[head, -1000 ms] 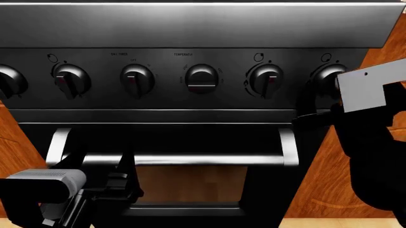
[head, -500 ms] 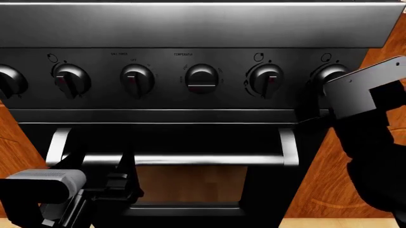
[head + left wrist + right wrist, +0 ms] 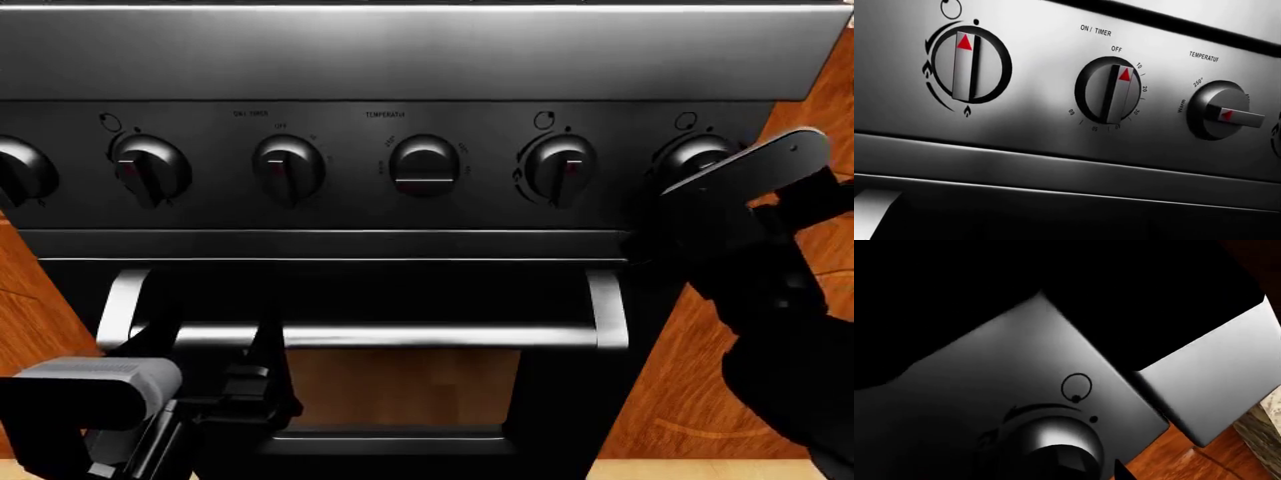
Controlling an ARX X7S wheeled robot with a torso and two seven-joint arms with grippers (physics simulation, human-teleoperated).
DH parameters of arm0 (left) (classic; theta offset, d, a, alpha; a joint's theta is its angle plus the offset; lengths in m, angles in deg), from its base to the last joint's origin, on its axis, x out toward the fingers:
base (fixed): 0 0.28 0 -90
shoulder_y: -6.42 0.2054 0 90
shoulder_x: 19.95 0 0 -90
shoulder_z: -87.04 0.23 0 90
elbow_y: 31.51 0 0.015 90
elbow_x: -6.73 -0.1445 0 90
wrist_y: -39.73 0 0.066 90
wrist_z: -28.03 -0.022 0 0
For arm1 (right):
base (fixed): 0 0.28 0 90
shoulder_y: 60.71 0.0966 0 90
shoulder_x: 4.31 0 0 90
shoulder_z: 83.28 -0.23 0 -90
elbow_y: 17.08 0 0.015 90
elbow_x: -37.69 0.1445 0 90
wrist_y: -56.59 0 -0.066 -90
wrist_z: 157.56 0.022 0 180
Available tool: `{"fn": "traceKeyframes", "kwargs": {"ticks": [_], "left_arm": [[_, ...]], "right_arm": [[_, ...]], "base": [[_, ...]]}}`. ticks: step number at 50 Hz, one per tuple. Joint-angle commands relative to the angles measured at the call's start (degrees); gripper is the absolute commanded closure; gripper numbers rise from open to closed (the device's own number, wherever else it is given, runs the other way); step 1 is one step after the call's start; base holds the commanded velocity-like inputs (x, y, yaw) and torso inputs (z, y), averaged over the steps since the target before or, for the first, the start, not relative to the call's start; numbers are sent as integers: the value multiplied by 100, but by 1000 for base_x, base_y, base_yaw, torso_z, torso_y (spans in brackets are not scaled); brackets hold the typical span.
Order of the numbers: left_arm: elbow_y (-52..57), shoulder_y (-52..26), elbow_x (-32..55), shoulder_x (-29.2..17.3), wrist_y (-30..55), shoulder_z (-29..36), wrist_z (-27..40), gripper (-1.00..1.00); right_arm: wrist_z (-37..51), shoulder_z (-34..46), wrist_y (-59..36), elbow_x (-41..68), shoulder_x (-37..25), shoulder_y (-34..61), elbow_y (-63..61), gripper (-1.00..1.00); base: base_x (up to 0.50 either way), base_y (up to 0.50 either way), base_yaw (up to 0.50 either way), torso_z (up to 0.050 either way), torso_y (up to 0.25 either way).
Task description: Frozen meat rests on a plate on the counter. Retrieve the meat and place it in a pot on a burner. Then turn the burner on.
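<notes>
A stainless-steel stove front [image 3: 400,60] fills the head camera's view, its control panel carrying a row of black knobs above the oven door and its long bar handle [image 3: 360,335]. No pot, plate or meat shows in any of the three views, so their whereabouts and the meat's orientation cannot be told from here. The right arm [image 3: 774,290] rises from the lower right, bent upward, its grey wrist plate tilted and set just in front of the far-right burner knob [image 3: 694,160]; the right gripper itself is hidden behind the wrist, and whether its jaws are wide, narrow or closed on the knob cannot be told. The right wrist camera looks closely at that same knob [image 3: 1054,440], a rounded shiny cap beneath a small ring-and-dot burner symbol, with reddish wooden cabinet [image 3: 1174,460] and a sliver of speckled counter [image 3: 1267,425] at the panel's corner. The left arm [image 3: 94,400] sits low at the near left, in front of the oven door, its pincer's state likewise unclear. Its wrist camera shows a burner knob [image 3: 967,65] with its red pointer straight up, the timer knob [image 3: 1114,92] pointing near OFF, and the temperature knob [image 3: 1224,112] with its bar lying sideways.
</notes>
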Motion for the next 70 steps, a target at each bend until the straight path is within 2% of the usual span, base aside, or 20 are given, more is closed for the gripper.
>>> {"fn": "traceKeyframes", "kwargs": {"ticks": [1,9,21,22,29,45,70], "left_arm": [[-10,-3,-2,-1,-10,19,8,-100],[-49,-19,3,1,-25,26,-7,-100],[-54,-8,8,-14,-59,14,-13,-100],[-55,-12,8,-16,-59,14,-14,-100],[-30,-46,2,-30,-39,34,8,-100],[30,-84,22,-62,-5,58,68,-100],[422,149,58,-210,-121,-58,130,-100]], "right_arm": [[-561,148,-4,-904,149,498,-186,100],[-690,468,-42,-1299,177,654,-175,100],[-692,338,-114,-1074,236,600,-143,100],[-678,263,-118,-969,240,568,-146,-100],[-667,32,-161,-587,218,456,-179,-100],[-669,-46,-244,-429,215,448,-212,-100],[533,-1385,-1432,1761,-370,572,-1777,-100]], "base": [[0,0,10,0,0],[7,5,10,1,0],[12,4,12,1,-1],[12,0,13,0,-10],[6,3,10,0,-1],[6,2,8,1,0],[0,0,0,0,0]]}}
